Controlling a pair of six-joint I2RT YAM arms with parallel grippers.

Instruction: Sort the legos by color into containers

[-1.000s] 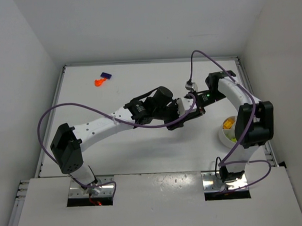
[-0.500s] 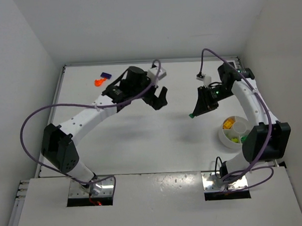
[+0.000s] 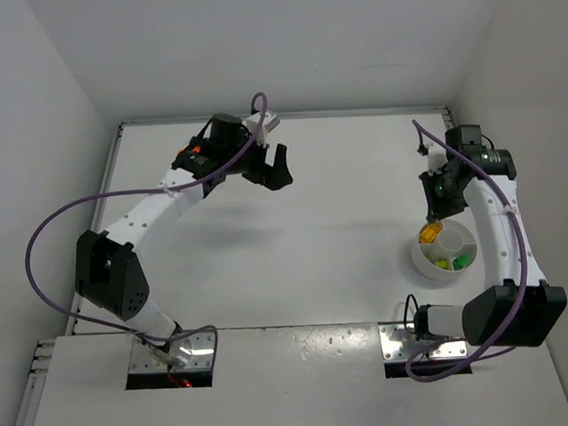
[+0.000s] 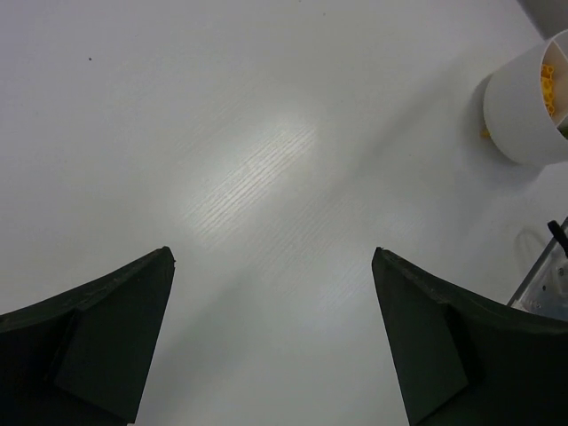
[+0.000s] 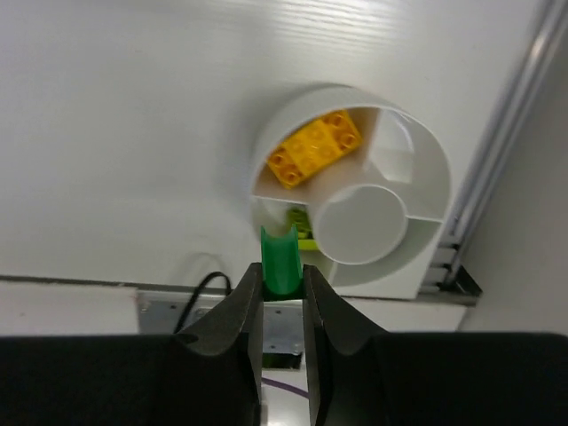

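My right gripper (image 5: 284,275) is shut on a green brick (image 5: 286,256) and holds it above the near rim of the round white dish (image 5: 417,266). One compartment holds a yellow-orange brick (image 5: 315,149); another holds a yellow-green brick (image 5: 300,227). In the top view the right gripper (image 3: 436,209) hovers just behind the dish (image 3: 417,258). My left gripper (image 3: 276,168) is open and empty at the far left-centre, above bare table. Its fingers (image 4: 98,342) stand wide apart, and the dish (image 4: 519,106) shows far off. The orange and blue bricks are partly hidden under the left arm.
White walls close the table at the back, left and right. A metal rail (image 5: 510,133) runs along the table's right edge beside the dish. Purple cables (image 3: 54,232) loop from both arms.
Both grippers have left the table's middle. The left arm swung back and a little left and now partly covers the orange and blue bricks. The right arm carried the green brick right, up to the dish.
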